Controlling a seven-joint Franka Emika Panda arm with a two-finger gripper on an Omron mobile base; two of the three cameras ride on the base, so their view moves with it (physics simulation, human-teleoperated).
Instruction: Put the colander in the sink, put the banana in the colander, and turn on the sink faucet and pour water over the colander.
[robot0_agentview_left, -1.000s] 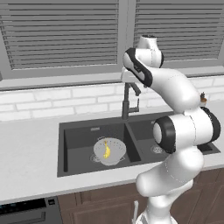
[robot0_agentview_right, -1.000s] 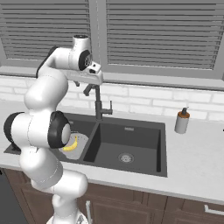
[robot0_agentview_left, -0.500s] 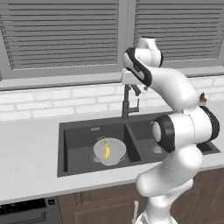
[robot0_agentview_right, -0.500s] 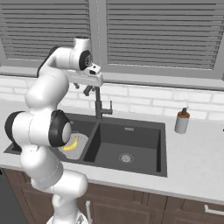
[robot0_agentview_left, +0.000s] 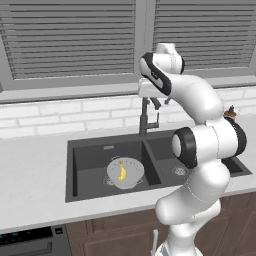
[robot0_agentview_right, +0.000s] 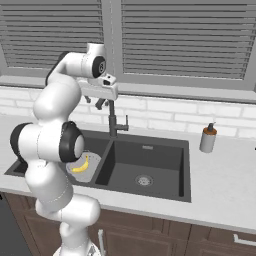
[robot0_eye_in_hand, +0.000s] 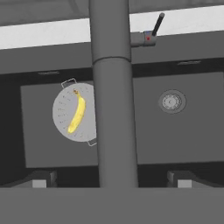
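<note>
Hovering open pincer straddling sink faucet, arm bent high over sink

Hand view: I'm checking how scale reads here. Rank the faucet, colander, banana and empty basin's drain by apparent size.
1. sink faucet, inflated by nearness to the camera
2. colander
3. banana
4. drain

Even, soft light fills the rendered kitchen, bright and flat, with no glare. The dark charcoal-grey double-basin sink stays dim inside. In the hand view the thick dark-grey faucet column looks slightly soft, and the pale countertop carries only faint shadows.
</note>
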